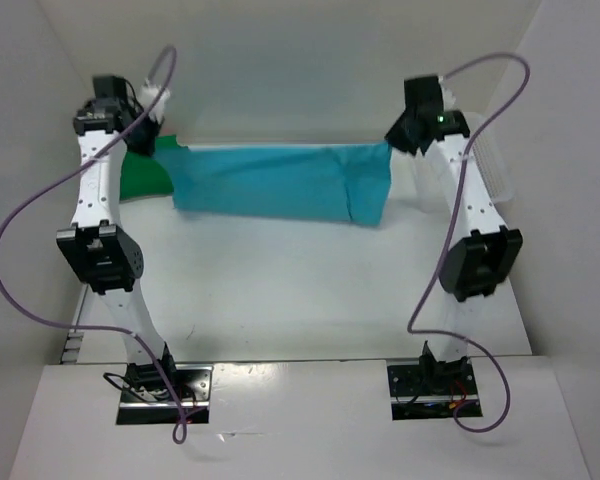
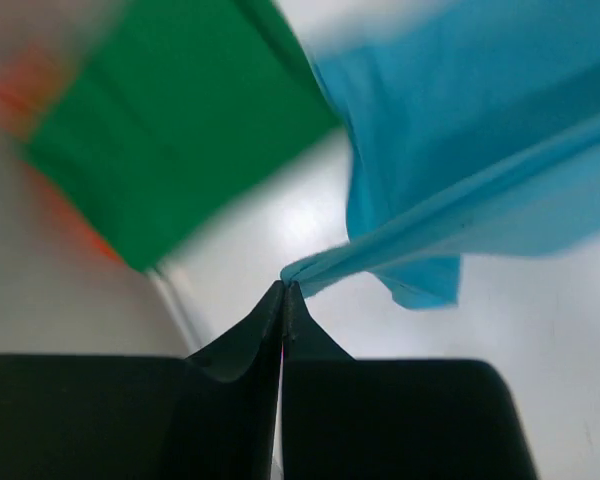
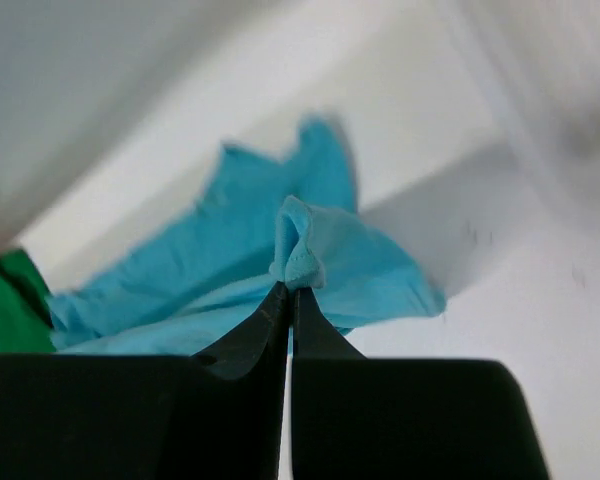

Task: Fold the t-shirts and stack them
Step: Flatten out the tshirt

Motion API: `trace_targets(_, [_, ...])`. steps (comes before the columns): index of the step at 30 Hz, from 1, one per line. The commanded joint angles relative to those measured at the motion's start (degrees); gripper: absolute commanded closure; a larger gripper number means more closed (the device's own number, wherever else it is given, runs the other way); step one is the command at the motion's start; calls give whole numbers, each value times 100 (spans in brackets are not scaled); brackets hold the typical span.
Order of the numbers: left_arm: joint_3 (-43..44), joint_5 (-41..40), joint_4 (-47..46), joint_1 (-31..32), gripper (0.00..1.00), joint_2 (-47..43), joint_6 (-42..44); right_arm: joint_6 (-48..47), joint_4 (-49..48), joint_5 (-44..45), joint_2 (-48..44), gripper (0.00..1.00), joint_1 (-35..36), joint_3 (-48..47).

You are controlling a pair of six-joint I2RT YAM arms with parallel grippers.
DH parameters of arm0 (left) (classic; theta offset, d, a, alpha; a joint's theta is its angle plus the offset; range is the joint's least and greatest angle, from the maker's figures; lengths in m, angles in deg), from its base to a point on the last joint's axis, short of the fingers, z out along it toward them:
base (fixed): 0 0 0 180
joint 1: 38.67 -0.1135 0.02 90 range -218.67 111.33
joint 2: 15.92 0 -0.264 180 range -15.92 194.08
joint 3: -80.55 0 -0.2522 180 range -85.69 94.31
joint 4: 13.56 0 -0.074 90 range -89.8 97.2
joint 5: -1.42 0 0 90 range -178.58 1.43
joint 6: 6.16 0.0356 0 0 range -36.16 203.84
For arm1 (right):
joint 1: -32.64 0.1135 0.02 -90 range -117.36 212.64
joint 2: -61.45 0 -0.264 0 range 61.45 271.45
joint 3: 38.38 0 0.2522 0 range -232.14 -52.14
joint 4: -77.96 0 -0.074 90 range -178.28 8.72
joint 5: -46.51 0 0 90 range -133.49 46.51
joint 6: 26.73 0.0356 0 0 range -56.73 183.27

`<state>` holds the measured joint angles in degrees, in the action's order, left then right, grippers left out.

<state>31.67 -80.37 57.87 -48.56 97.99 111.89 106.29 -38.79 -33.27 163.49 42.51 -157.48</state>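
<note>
Left gripper (image 2: pixel 283 290): closed, pinching a folded edge of the turquoise t-shirt (image 1: pixel 270 185) right at the tips; it is held high above the counter.
Right gripper (image 3: pixel 288 288): closed on a small bunch of the same turquoise cloth, well apart from the green t-shirt, at the shirt's other end.
Turquoise t-shirt: held out as a long band between my two grippers, its left end held high near the green t-shirt; I cannot tell whether its lower edge rests on the counter (image 1: pixel 300 290).
Green t-shirt: lying flat on the counter as a neat block, which I take to be folded.
Orange t-shirt (image 2: pixel 20 100): only a blurred sliver shows at the green t-shirt's edge, seemingly under it.
Basket (image 1: pixel 495 170): white mesh, well away from the green t-shirt, beyond the turquoise one.
Step in hand: I judge this to be the flinging out of the last shirt to spread it flat before folding, with both ends gripped and the cloth pulled out.
Next move calls for: carrying both ends together at an even pace so that the band stays taut and the shirt spreads out, then laying it flat on the counter beside the green t-shirt.
Writing or brands: none that I can read on cloth, basket or arms.
</note>
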Motion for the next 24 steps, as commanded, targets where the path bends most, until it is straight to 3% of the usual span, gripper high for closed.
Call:
trace_targets(1, [2165, 480, 60, 5, 100, -325, -423, -1198, 1980, 858, 1104, 100, -38, -5941])
trace_targets(2, [2360, 480, -1, 5, 100, -325, -424, -1200, 2490, 963, 1543, 100, -38, -6850])
trace_targets(4, [2529, 401, 103, 119, 100, -387, -424, -1200, 2503, 552, 1477, 100, -56, -6554])
trace_targets(8, [1539, 533, 227, 172, 100, -755, -214, -1166, 2504, 1394, 706, 100, 620, -5184])
trace_targets(11, [-112, 244, -114, 172, 100, -1352, 6, -796, 2347, 1676, 108, 100, 955, -3358])
trace_targets(12, [-535, 156, -203, 172, 100, -1502, 155, -796, 2137, 1581, -503, 100, 956, -1961])
trace_targets(14, [-1630, -125, -256, 224, 100, -1862, 305, -630, 996, 1074, -1279, 100, 1008, -355])
trace_targets(15, [-1968, -205, -256, 224, 100, -2020, 367, -542, 626, 800, -1996, 100, 1008, 1080])
trace_targets(17, [-2601, -424, -256, 224, 100, -2144, 491, -209, 35, 247, -2450, 100, 1008, 2588])
trace_targets(21, [-4043, -697, -256, 277, 100, -2320, 754, 267, -448, -343, -2996, 100, 1184, 4226])
trace_targets(24, [-4835, -873, -256, 277, 100, -2189, 825, 539, -581, -591, -3058, 100, 1289, 4889])
